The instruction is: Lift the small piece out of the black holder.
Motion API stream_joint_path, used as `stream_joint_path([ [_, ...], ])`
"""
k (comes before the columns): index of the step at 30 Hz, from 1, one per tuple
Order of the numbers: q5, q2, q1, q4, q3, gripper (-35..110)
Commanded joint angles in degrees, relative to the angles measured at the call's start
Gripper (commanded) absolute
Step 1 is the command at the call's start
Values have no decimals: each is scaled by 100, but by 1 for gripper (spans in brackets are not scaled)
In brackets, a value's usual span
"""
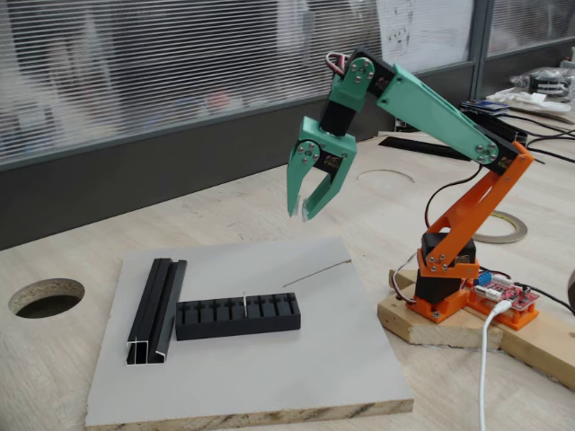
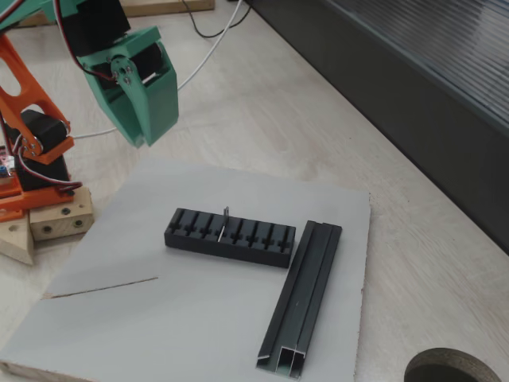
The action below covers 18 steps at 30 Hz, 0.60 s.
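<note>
The black holder [image 1: 238,317] [image 2: 231,235] lies on a grey board, its row of narrow slots facing up. The small piece [image 1: 244,302] [image 2: 225,218], a thin whitish sliver, stands upright in a slot near the holder's middle and pokes slightly above the top. My green gripper [image 1: 302,214] [image 2: 143,137] hangs in the air well above the board, fingertips pointing down. In a fixed view it is up and to the right of the holder. Its fingers stand open by a narrow gap with nothing between them.
A longer black U-channel rail [image 1: 157,310] [image 2: 306,294] lies at one end of the holder. A thin crack runs into the grey board [image 1: 269,377] [image 2: 159,342]. The orange arm base [image 1: 449,287] sits on a wooden block. A round hole [image 1: 47,296] is cut into the table.
</note>
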Motion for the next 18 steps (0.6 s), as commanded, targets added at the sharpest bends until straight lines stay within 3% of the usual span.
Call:
stream_joint_path([
  [1,62,0,-70,26,18,14],
  [13,70,-1529,-659,-35,-70,14],
  [18,70,-1731,-984,-853,-18,14],
])
